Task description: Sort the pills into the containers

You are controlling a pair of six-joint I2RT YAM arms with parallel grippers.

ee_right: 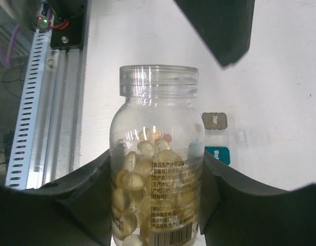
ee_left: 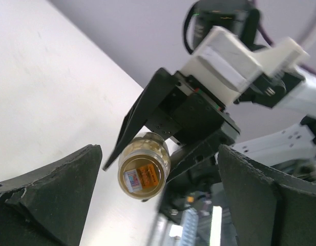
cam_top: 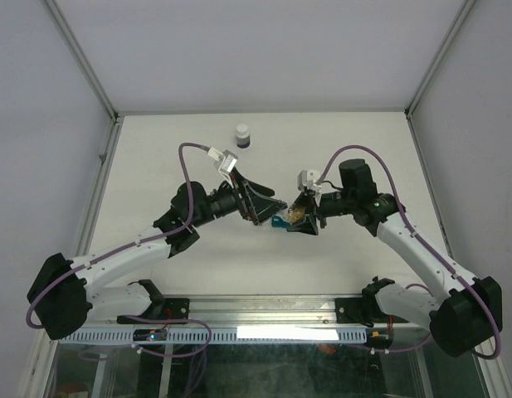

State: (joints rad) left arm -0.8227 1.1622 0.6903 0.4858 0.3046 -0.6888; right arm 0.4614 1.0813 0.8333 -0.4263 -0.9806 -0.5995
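- The clear round plastic bottle (ee_right: pixel 155 154) sits clamped between the fingers of the right end effector (cam_top: pixel 299 219). It is lifted off the white worktop (cam_top: pixel 156 157). Its long axis runs along the fingers, with the mouth pointing away from the wrist.
- A clear cap sits on the rim. The pale yellow-tan pills (ee_right: pixel 142 177) lie heaped in the lower half of the bottle.
- The containers lie on the worktop just beyond the mouth and a little to one side. They are a small grey-brown square box (ee_right: pixel 214 121) and a teal-blue box (ee_right: pixel 217 154) just beside it, with a pale cell between them.
- Their contents cannot be made out from here.
- The right arm is the nearer one. Judging from this, tipping the mouth down over the boxes is what the pour depends on.
- The left end effector (cam_top: pixel 270 211) faces the bottle with its fingers spread wide, holding nothing.
- A dark bottle with a white cap (cam_top: pixel 242 135) stands well apart at the far side.
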